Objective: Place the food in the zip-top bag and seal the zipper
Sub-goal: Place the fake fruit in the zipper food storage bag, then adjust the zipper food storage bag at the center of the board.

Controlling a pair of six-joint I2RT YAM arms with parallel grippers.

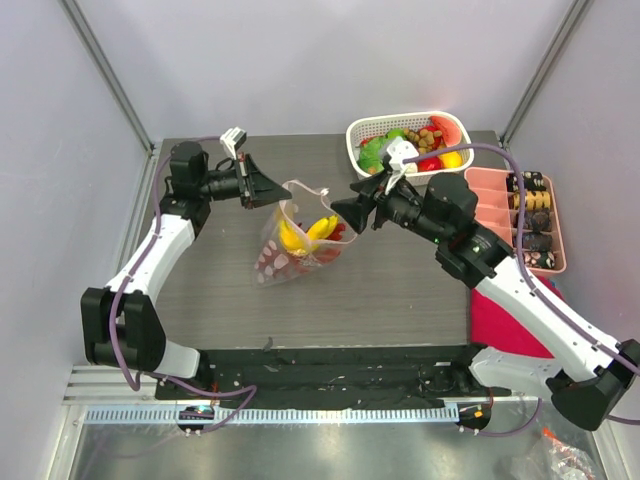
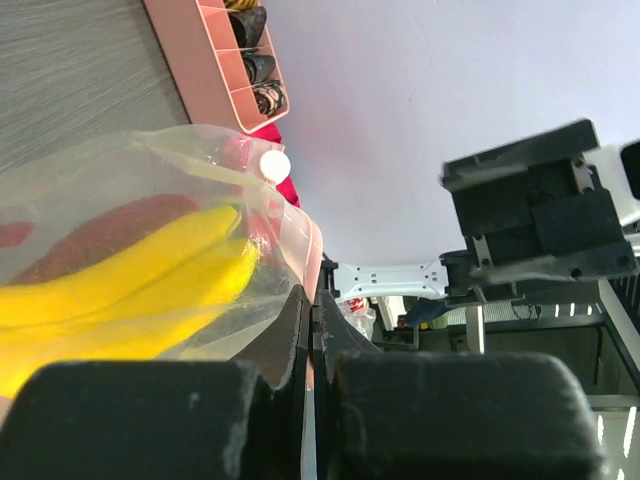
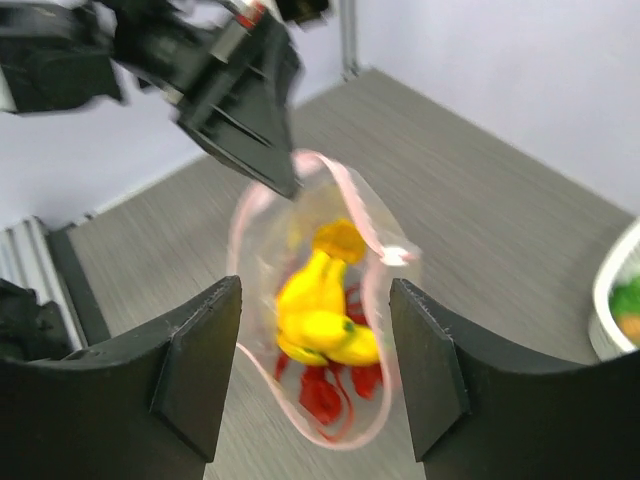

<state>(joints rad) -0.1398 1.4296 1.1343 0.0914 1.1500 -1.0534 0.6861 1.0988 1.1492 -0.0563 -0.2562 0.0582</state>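
Left gripper (image 1: 268,190): clamped shut on the bag's (image 1: 290,255) rim, so the mouth is held lifted and open for loading.
Right gripper (image 3: 313,330): spread wide, nothing held, aimed at the bag's mouth.
Bag: hung by its rim over the middle of the worktop (image 1: 400,290), with bananas (image 1: 305,232) and red pieces inside.
Zipper (image 3: 355,200): unsealed, bowed into a loop.
Other food: seen in the basket (image 1: 400,125), far right.
Stage: filling is judged partly done.

Soft, even light from above fills the white-walled booth and casts only faint shadows on the dark table (image 1: 400,290). The pale rail (image 1: 270,413) at the near edge glares bright. In the right wrist view, the bag (image 3: 255,240) and bananas (image 3: 320,320) are smeared by blur.
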